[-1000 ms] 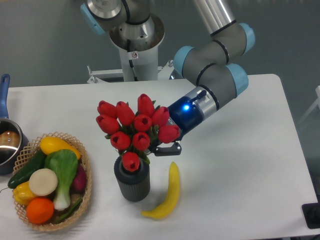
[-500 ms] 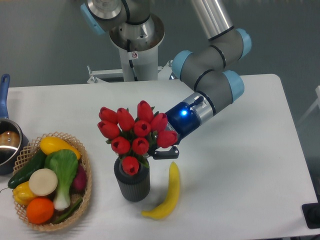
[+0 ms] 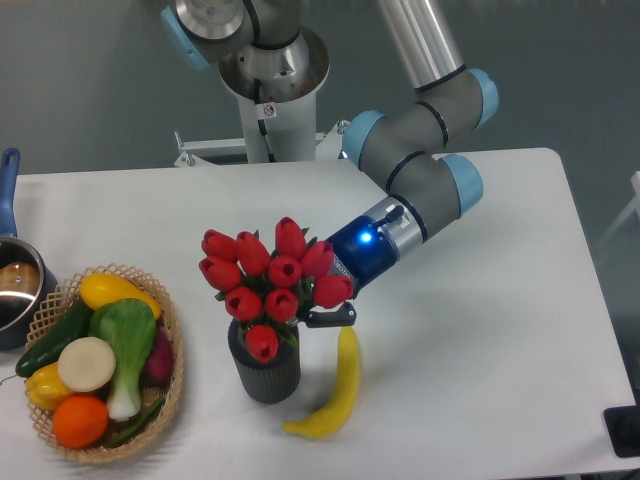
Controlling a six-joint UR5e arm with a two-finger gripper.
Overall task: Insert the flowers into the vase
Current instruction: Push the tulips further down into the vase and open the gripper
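The flowers, a bunch of red tulip buds with green leaves, stand with their stems in the mouth of the vase, a short dark grey ribbed cylinder at the table's front middle. The lowest bud hangs over the vase's rim. My gripper reaches in from the right, low behind the buds. It is shut on the flowers' stems just above the vase. One dark finger shows to the right of the bunch; the other is hidden by the buds.
A yellow banana lies just right of the vase. A wicker basket with vegetables and fruit stands at the front left. A blue-handled pot is at the left edge. The arm's base is at the back.
My gripper has moved down with the flowers. The bunch sits lower, deeper in the vase. The vase and banana have not moved.
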